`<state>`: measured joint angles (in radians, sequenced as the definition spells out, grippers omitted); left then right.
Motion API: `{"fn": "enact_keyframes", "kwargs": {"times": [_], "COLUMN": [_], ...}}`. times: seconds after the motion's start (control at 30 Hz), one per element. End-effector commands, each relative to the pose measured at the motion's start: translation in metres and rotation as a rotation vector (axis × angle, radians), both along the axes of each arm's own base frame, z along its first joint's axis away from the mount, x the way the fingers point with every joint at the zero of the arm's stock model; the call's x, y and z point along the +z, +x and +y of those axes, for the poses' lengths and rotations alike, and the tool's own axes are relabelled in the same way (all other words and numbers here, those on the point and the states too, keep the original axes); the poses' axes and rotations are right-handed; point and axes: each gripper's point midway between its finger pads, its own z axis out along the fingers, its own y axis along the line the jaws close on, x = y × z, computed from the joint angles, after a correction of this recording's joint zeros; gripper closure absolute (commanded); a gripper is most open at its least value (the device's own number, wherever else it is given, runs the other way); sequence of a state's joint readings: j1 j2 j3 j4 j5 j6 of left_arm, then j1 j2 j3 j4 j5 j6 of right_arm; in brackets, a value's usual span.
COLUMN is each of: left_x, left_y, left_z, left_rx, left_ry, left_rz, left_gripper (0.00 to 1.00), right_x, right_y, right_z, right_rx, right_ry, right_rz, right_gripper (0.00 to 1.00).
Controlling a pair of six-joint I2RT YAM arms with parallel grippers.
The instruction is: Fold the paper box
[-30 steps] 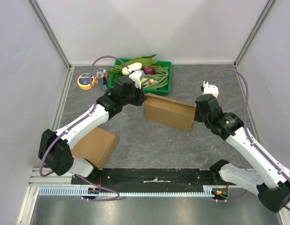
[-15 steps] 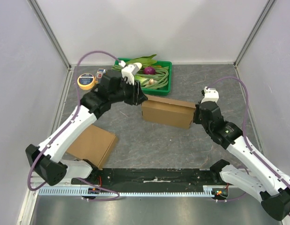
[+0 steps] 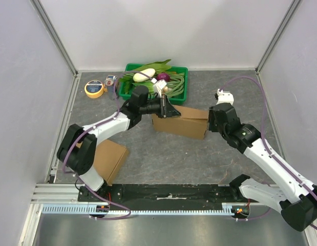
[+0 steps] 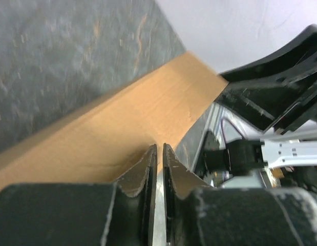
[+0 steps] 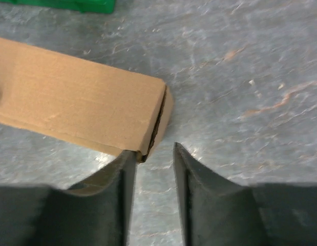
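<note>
Box [image 3: 181,123]: brown cardboard, closed up, lying on the table [image 3: 163,154] just past centre. Its long axis runs roughly 9 to 3 o'clock, with the 3 o'clock end a little nearer the arm bases.

Left gripper [image 4: 159,147]: at the middle of the box's length, on top near the front edge. Its jaws are almost together, with only a thin slit between them. The tips meet the cardboard. I cannot tell whether any cardboard is pinched.

Right gripper [image 5: 152,148]: at the box's 3 o'clock end. Its jaws are moderately apart, with bare table showing in the gap. One fingertip touches the box's end corner and the other stands clear, so nothing is gripped. A dark seam runs down this end of the box.

Surroundings:
- Tray [image 3: 185,84]: green, at 11 o'clock of the box and just beside it, holding vegetables [image 3: 148,74].
- Tape [image 3: 93,88]: yellow roll at the table's 10 o'clock.
- Flat cardboard [image 3: 106,158]: at 8 o'clock, partly under the left arm.
</note>
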<state>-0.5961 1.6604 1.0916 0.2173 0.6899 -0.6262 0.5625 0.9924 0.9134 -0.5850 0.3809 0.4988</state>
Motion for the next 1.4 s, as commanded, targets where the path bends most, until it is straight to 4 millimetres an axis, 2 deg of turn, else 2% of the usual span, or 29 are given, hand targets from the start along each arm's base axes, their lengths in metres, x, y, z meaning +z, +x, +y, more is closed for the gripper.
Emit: {"fn": "enact_keyframes", "kwargs": {"times": [0.0,0.03,0.07,0.1,0.13,0.17,0.2,0.27,0.3,0.33,0.37,0.4,0.43,0.47,0.53,0.6,0.63,0.67,0.73,0.77,0.8,0.9,0.93,1.0,1.07,1.17,1.23,1.33,1.37], "left_x": [0.009,0.005,0.001,-0.007,-0.013,-0.018,-0.021,-0.022,-0.021,-0.021,-0.018,-0.013,-0.011,-0.003,0.007,0.029,0.041,0.059,0.073,0.081,0.073,0.050,0.037,0.029,0.016,0.000,-0.009,-0.010,-0.006], "left_y": [0.011,0.010,0.010,0.008,0.009,0.009,0.009,0.009,0.009,0.010,0.010,0.011,0.012,0.012,0.015,0.016,0.020,0.019,0.030,0.032,0.041,0.057,0.054,0.051,0.045,0.044,0.046,0.049,0.050], "left_z": [-0.004,-0.003,-0.003,-0.002,0.001,0.004,0.005,0.007,0.008,0.010,0.011,0.011,0.013,0.013,0.015,0.012,0.014,0.014,0.027,0.032,0.046,0.076,0.081,0.084,0.084,0.090,0.095,0.096,0.096], "left_rx": [0.046,0.047,0.049,0.055,0.067,0.079,0.078,0.079,0.081,0.086,0.088,0.089,0.094,0.090,0.080,0.040,0.030,-0.009,0.003,-0.008,0.024,0.099,0.102,0.095,0.097,0.131,0.164,0.160,0.155], "left_ry": [-0.115,-0.114,-0.109,-0.096,-0.077,-0.058,-0.046,-0.031,-0.028,-0.024,-0.026,-0.028,-0.028,-0.032,-0.046,-0.087,-0.111,-0.145,-0.172,-0.180,-0.155,-0.130,-0.123,-0.122,-0.119,-0.093,-0.064,-0.034,-0.033], "left_rz": [-0.108,-0.093,-0.083,-0.068,-0.051,-0.041,-0.048,-0.045,-0.048,-0.044,-0.049,-0.056,-0.056,-0.058,-0.054,-0.030,-0.027,-0.035,-0.010,-0.005,0.040,0.074,0.099,0.098,0.118,0.131,0.138,0.133,0.123], "left_gripper": [0.84,0.85,0.85,0.85,0.85,0.85,0.85,0.85,0.85,0.85,0.85,0.85,0.84,0.83,0.75,0.66,0.64,0.62,0.62,0.64,0.69,0.74,0.75,0.78,0.79,0.79,0.79,0.78,0.72], "right_x": [-0.007,-0.010,0.009,0.018,0.026,0.057,0.072,0.091,0.092,0.096,0.069,0.061,0.069,0.043,0.036,0.030,0.019,0.017,0.006,0.008,0.012,0.029,0.042,0.056,0.060,0.054,0.037,0.018,0.015], "right_y": [-0.021,-0.032,-0.035,-0.043,-0.053,-0.049,-0.051,-0.036,-0.038,-0.015,-0.010,-0.003,0.013,0.012,0.017,0.016,0.014,0.010,0.006,0.003,0.005,0.007,0.011,0.014,0.016,0.017,0.014,0.014,0.014], "right_z": [0.023,0.020,0.025,0.029,0.020,0.022,0.031,0.042,0.061,0.070,0.074,0.077,0.076,0.072,0.066,0.061,0.057,0.059,0.056,0.058,0.055,0.051,0.049,0.044,0.043,0.036,0.031,0.021,0.018], "right_rx": [0.141,0.164,0.212,0.270,0.268,0.276,0.322,0.331,0.406,0.406,0.397,0.405,0.415,0.387,0.398,0.385,0.379,0.395,0.396,0.413,0.413,0.424,0.434,0.437,0.443,0.441,0.427,0.389,0.379], "right_ry": [0.053,0.042,0.060,0.065,0.053,0.085,0.136,0.233,0.319,0.389,0.424,0.458,0.495,0.521,0.582,0.614,0.623,0.645,0.664,0.678,0.688,0.705,0.709,0.734,0.739,0.741,0.746,0.725,0.706], "right_rz": [0.155,0.212,0.201,0.212,0.239,0.174,0.158,0.131,0.152,0.094,0.141,0.131,0.042,0.076,-0.007,-0.033,-0.043,-0.042,-0.024,-0.017,-0.023,-0.035,-0.056,-0.064,-0.068,-0.055,-0.026,-0.014,-0.019], "right_gripper": [0.50,0.33,0.25,0.18,0.13,0.12,0.12,0.19,0.21,0.26,0.33,0.41,0.52,0.56,0.67,0.69,0.69,0.69,0.69,0.69,0.69,0.69,0.69,0.68,0.67,0.68,0.68,0.68,0.68]}}
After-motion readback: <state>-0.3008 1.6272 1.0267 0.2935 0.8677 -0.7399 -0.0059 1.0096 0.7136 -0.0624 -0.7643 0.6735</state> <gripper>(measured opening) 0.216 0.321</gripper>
